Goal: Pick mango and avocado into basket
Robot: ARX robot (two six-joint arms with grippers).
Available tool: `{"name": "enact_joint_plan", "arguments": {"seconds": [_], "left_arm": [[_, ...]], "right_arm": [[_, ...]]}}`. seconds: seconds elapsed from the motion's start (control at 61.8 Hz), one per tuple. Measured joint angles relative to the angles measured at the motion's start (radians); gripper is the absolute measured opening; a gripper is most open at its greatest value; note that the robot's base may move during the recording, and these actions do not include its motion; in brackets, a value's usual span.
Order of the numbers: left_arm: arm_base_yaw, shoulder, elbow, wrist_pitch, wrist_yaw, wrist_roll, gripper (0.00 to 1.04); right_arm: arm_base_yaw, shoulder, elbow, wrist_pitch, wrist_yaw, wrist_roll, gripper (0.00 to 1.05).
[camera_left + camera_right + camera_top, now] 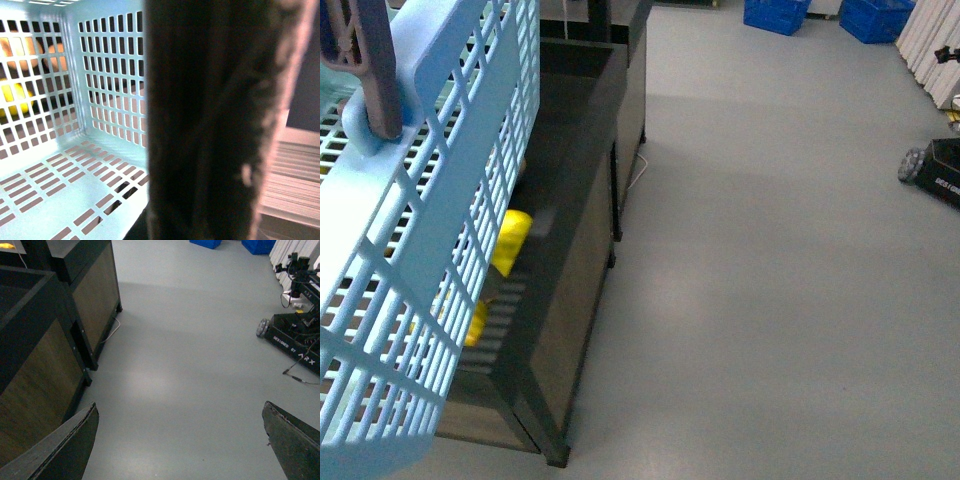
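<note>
My worry is the basket (430,250). It hangs tilted and very close on my left, right beside the dark stand (582,230), so a swing or a drift of my left arm could knock its lattice wall against the stand's edge or the yellow things (510,238) lying in it. I cannot tell how my left fingers stand. A blurred dark brown bar (210,120), perhaps the handle (370,60), fills much of the left wrist view, so a loose hold there would go unnoticed. My right fingers (67,445) are spread wide and hold nothing, over bare floor (190,365). Neither mango nor avocado shows in any view. Only the left wrist view shows the basket's inside, bare where visible, with orange and yellow blurs beyond the lattice. Only the right wrist view shows the other robot (295,335) more fully, something to keep clear of.
</note>
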Motion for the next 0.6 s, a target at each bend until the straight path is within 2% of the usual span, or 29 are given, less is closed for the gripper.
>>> {"name": "enact_joint_plan", "arguments": {"seconds": [0.599], "left_arm": [[0.0, 0.0, 0.002, 0.0, 0.0, 0.0, 0.06]], "right_arm": [[0.0, -0.001, 0.001, 0.0, -0.003, 0.0, 0.97]]}}
